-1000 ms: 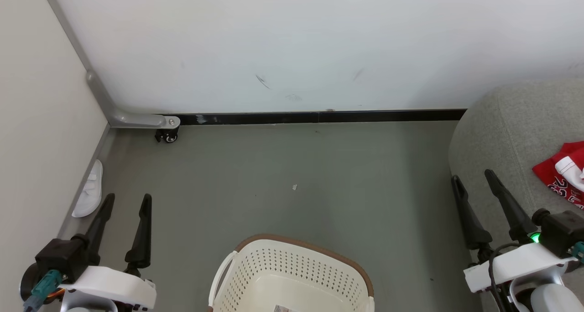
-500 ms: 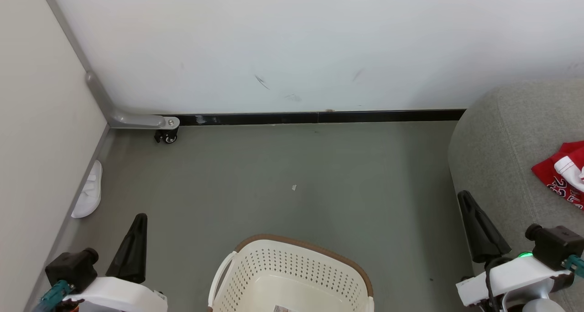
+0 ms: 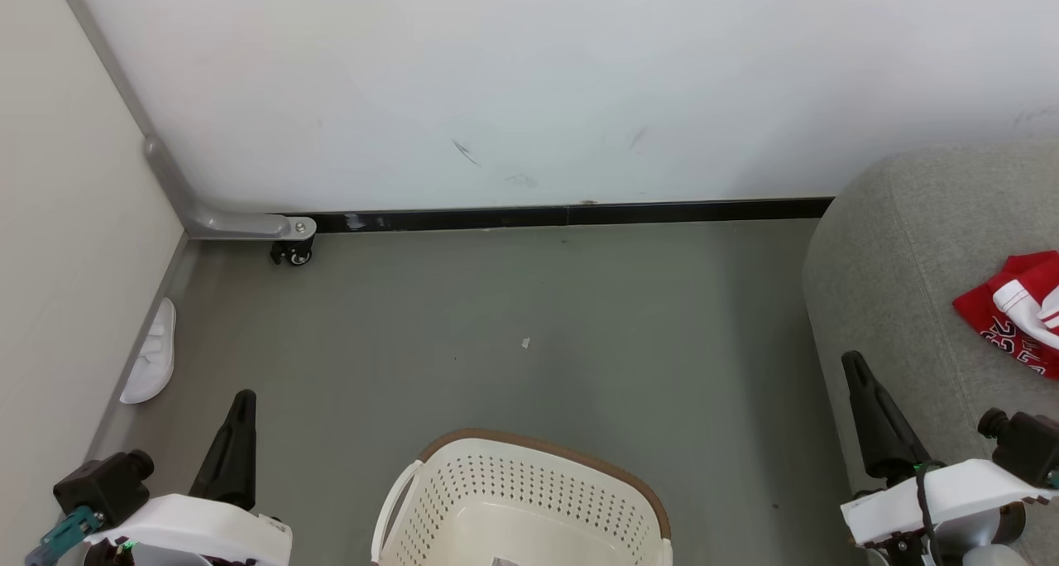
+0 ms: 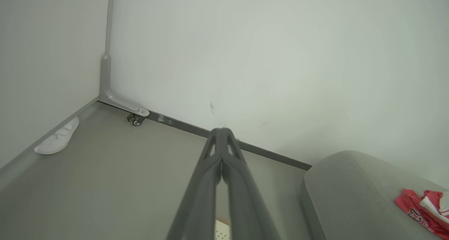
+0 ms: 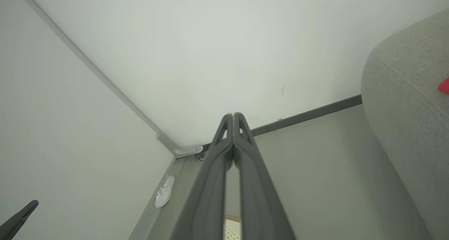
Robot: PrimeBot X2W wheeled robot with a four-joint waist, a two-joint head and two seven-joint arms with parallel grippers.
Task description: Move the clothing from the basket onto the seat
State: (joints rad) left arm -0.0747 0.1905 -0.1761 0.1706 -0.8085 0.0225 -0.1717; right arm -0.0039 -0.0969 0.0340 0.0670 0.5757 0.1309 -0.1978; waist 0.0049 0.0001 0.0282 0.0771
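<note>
The cream-white basket (image 3: pixel 521 500) with a brown rim stands on the floor at the bottom middle; what I see of its inside holds no clothing. Red clothing (image 3: pixel 1013 309) with white stripes lies on the grey seat (image 3: pixel 893 251) at the right, and shows again in the left wrist view as clothing (image 4: pixel 419 208) on the seat (image 4: pixel 347 194). My left gripper (image 3: pixel 244 400) is shut and empty, to the left of the basket. My right gripper (image 3: pixel 852 363) is shut and empty, beside the seat's front edge. Both wrist views show fingertips pressed together: left gripper (image 4: pixel 221 131), right gripper (image 5: pixel 233 115).
A white slipper (image 3: pixel 150 355) lies on the floor along the left wall. A grey rail with a small caster (image 3: pixel 291 251) sits in the back left corner. A white wall with a black baseboard (image 3: pixel 571 215) closes the back. Grey floor (image 3: pixel 529 334) lies between basket and wall.
Both grippers have shut from open and drawn down towards the bottom of the head view. The camera has shifted slightly, so the whole scene has slid a little left.
</note>
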